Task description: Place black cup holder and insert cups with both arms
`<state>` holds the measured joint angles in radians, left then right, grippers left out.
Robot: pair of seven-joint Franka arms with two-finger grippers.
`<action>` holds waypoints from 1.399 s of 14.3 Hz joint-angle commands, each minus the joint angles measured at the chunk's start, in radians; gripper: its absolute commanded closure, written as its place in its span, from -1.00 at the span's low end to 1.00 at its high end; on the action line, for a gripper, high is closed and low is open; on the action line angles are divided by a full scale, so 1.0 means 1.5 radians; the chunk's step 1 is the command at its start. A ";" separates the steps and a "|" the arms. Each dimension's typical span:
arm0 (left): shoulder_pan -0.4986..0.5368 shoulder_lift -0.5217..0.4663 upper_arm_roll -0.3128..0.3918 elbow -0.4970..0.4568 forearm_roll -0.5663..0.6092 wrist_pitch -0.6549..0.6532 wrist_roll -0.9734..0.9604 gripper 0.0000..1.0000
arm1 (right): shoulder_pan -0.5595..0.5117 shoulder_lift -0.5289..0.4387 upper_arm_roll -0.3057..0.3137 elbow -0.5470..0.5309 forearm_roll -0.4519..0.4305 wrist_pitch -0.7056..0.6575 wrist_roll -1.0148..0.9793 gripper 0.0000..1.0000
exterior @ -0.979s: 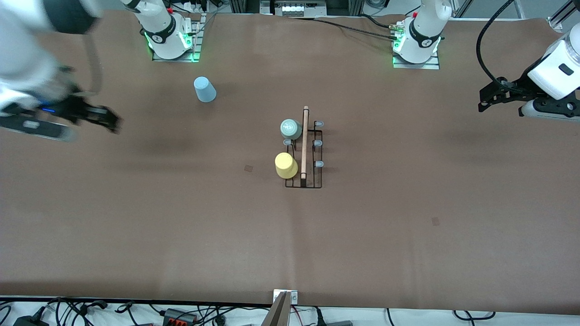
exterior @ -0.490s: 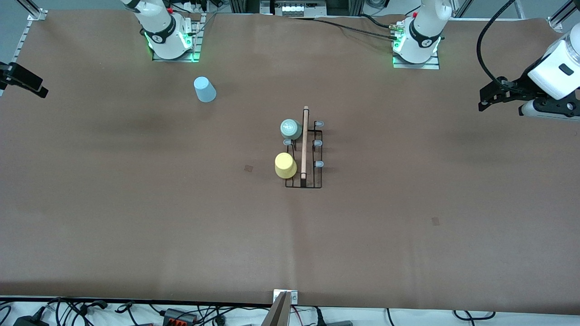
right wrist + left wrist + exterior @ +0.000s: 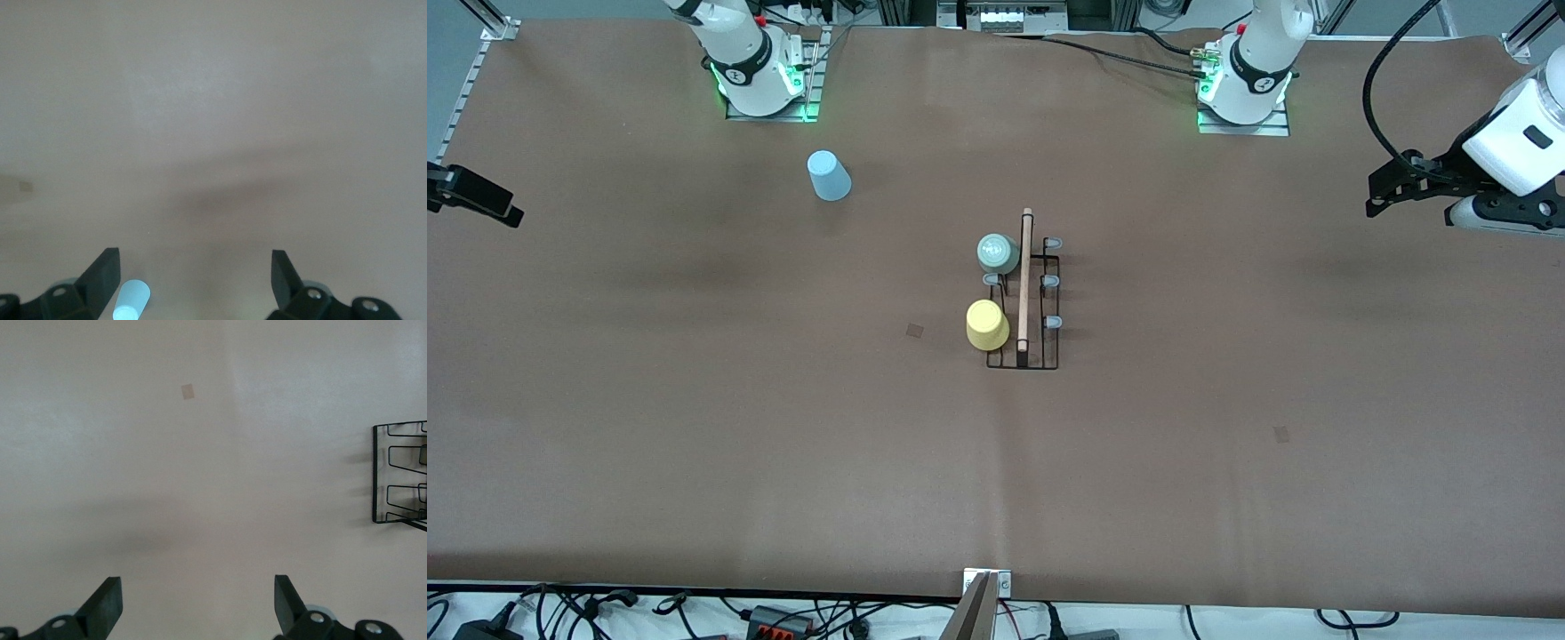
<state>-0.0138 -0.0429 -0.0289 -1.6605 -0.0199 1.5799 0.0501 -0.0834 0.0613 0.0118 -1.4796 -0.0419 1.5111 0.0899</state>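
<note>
The wire black cup holder point(image 3: 1024, 302) carries tapered yellow cup point(image 3: 987, 324) and mint-green cup point(image 3: 997, 253) at 9 o'clock of its rod. The left gripper point(image 3: 198, 603) and right gripper point(image 3: 194, 277) are held wide open and empty over bare table.

The right gripper point(image 3: 503, 206) is pulling away from the blue cup point(image 3: 829, 175), out to the table point(image 3: 694, 400) edge at the right arm's end. A second ago the whole arm was showing there; now only the black tip is showing. Since half a second ago it is rising a little higher at that edge.
</note>
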 commanded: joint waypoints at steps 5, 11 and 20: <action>-0.002 0.007 0.004 0.019 -0.014 -0.014 0.003 -1.00 | 0.011 0.001 -0.010 0.022 -0.006 -0.008 -0.012 -1.00; -0.003 0.007 0.004 0.019 -0.013 -0.014 0.002 -1.00 | 0.014 0.000 -0.005 0.022 -0.001 -0.009 -0.011 -1.00; -0.002 0.007 0.004 0.019 -0.010 -0.017 0.003 -1.00 | 0.010 -0.004 0.013 0.021 0.005 -0.001 -0.006 -1.00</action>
<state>-0.0141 -0.0429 -0.0289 -1.6605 -0.0199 1.5774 0.0501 -0.0619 0.0568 0.0474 -1.4639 -0.0436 1.5111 0.0828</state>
